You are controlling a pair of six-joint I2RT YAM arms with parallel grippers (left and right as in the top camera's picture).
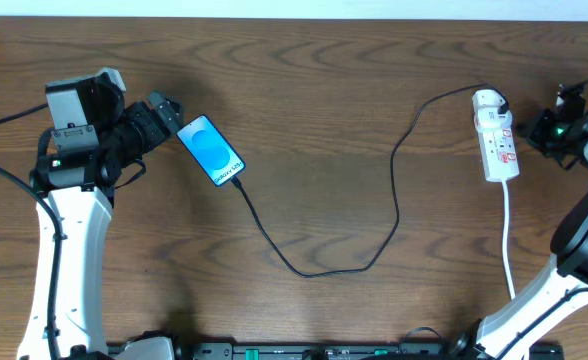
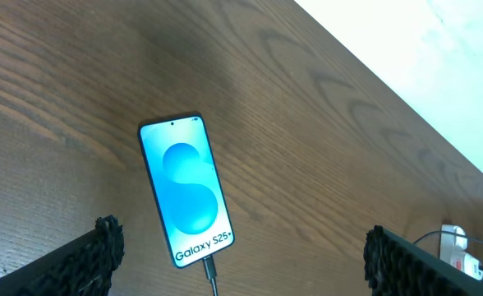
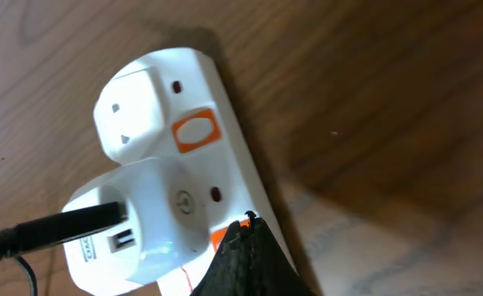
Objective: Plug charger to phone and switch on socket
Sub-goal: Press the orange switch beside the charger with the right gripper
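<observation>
The phone (image 1: 212,150) lies flat on the wooden table at the left, with its blue screen up. It also shows in the left wrist view (image 2: 184,189). The charger cable (image 1: 304,270) is plugged into the phone's lower end (image 2: 209,267). It loops across the table to a white adapter (image 3: 135,226) in the socket strip (image 1: 497,135). My left gripper (image 2: 241,251) is open and empty, just behind the phone's far-left end (image 1: 167,110). My right gripper (image 3: 246,226) is shut, and its tip is just right of the strip, near an orange switch beside the adapter.
A second orange switch (image 3: 195,131) sits next to the strip's free outlet. The strip's white cord (image 1: 509,240) runs toward the front edge beside the right arm. A pale surface (image 2: 439,49) borders the table's far side.
</observation>
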